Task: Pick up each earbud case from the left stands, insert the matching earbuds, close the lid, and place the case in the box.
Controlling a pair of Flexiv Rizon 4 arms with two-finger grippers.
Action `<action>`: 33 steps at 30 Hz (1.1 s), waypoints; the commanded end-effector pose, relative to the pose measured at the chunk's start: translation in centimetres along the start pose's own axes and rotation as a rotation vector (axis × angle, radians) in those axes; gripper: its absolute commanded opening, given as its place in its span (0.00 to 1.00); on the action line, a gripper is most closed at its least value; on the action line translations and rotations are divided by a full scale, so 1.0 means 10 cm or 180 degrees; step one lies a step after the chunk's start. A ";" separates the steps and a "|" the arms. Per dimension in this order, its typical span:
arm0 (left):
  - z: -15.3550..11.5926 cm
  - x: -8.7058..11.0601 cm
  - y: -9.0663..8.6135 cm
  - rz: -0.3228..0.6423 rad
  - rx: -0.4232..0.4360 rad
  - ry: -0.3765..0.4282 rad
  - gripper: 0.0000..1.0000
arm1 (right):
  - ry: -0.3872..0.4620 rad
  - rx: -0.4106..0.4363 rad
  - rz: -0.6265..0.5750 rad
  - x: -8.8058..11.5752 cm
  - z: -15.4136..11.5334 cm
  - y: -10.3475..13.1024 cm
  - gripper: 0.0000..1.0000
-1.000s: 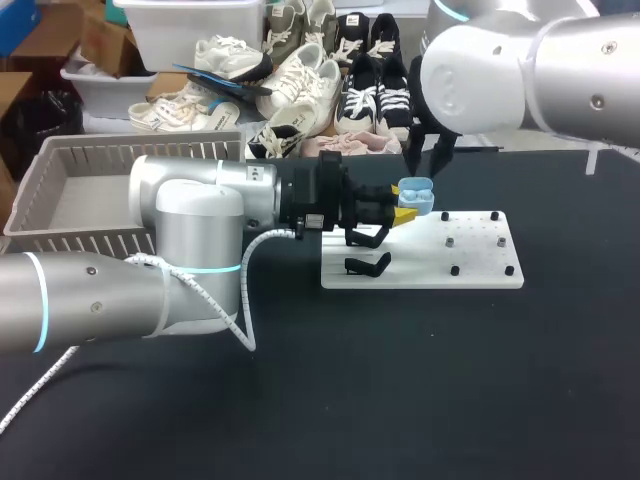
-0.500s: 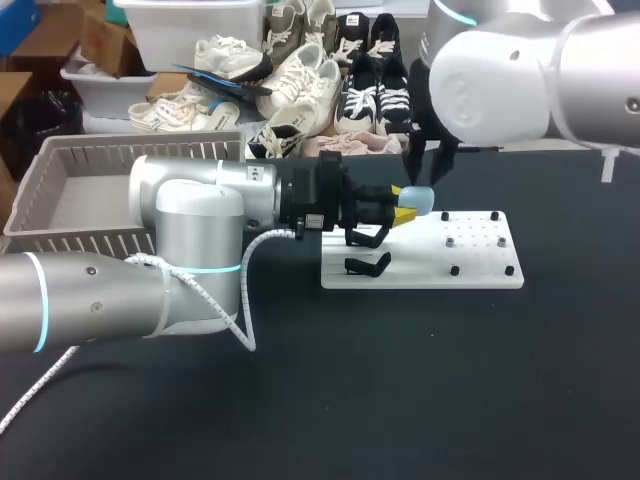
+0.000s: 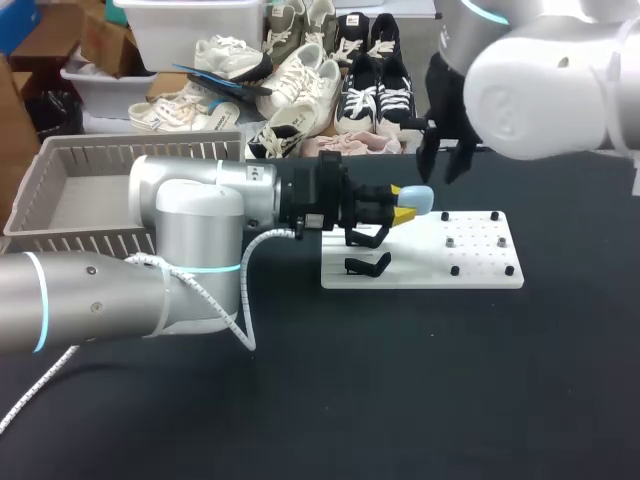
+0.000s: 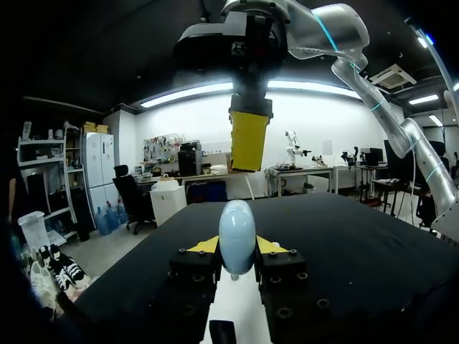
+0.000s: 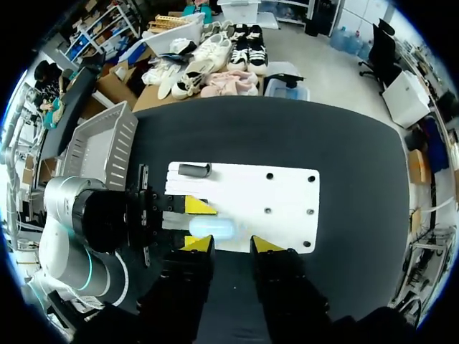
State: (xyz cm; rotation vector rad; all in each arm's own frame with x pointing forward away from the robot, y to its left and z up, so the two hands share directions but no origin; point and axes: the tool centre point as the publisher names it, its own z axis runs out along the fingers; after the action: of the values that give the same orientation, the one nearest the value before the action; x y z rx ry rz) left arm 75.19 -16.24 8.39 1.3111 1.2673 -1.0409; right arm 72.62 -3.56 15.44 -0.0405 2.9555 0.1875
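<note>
A light-blue earbud case point(image 3: 418, 201) with its lid down is held just above the white stand plate point(image 3: 480, 272). My left gripper point(image 3: 404, 210) is shut on it from two sides. In the left wrist view the case point(image 4: 237, 237) stands upright between the yellow fingertips point(image 4: 206, 245). My right gripper point(image 3: 444, 166) hangs open above and slightly behind the case, holding nothing. Looking down from the right wrist, the case point(image 5: 212, 228) lies just ahead of that gripper point(image 5: 231, 246), over the plate point(image 5: 251, 193).
A grey slatted basket point(image 3: 60, 236) stands at the left, behind my left arm. A black stand point(image 3: 368, 264) sits on the plate's near left corner, and several small black pegs point(image 3: 455, 270) dot the plate. Dark tabletop lies in front.
The case's lid stood up a second ago and is now down. My right gripper has lifted off the case and drawn back to the right. The left arm kept still.
</note>
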 end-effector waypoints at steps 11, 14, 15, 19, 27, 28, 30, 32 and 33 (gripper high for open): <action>-1.52 -0.24 0.04 0.0245 -0.1069 0.0482 0.00 | -0.0343 -0.0034 0.0442 0.34 0.07 -0.46 0.30; -1.91 -0.27 0.05 0.0261 -0.1324 0.0664 0.00 | -0.0307 -0.0036 0.0488 0.37 0.10 -0.47 0.30; -2.01 -0.28 0.05 0.0270 -0.1391 0.0712 0.00 | -0.0294 -0.0037 0.0497 0.37 0.11 -0.47 0.30; -2.33 -0.30 0.06 0.0287 -0.1554 0.0983 0.00 | -0.0251 -0.0026 0.0523 0.38 0.15 -0.45 0.29; -2.66 -0.22 0.10 0.0206 -0.1784 0.1124 0.00 | -0.0188 -0.0015 0.0580 0.35 0.19 -0.37 0.30; -2.69 -0.20 0.12 0.0181 -0.1795 0.1142 0.00 | -0.0182 -0.0009 0.0584 0.34 0.18 -0.36 0.30; -2.76 -0.14 0.17 0.0138 -0.1814 0.1158 0.00 | -0.0174 -0.0002 0.0589 0.32 0.19 -0.33 0.30; -2.83 -0.08 0.23 0.0112 -0.1822 0.1172 0.00 | -0.0160 0.0009 0.0594 0.30 0.19 -0.30 0.30; -2.86 -0.05 0.25 0.0104 -0.1825 0.1173 0.00 | -0.0149 0.0013 0.0599 0.29 0.19 -0.29 0.30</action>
State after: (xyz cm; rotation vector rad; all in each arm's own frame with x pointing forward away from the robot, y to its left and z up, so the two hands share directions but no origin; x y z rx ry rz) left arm 76.46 11.13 13.17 1.1719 1.6735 -0.4435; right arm 69.86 -6.77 12.73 0.2336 2.9021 0.2204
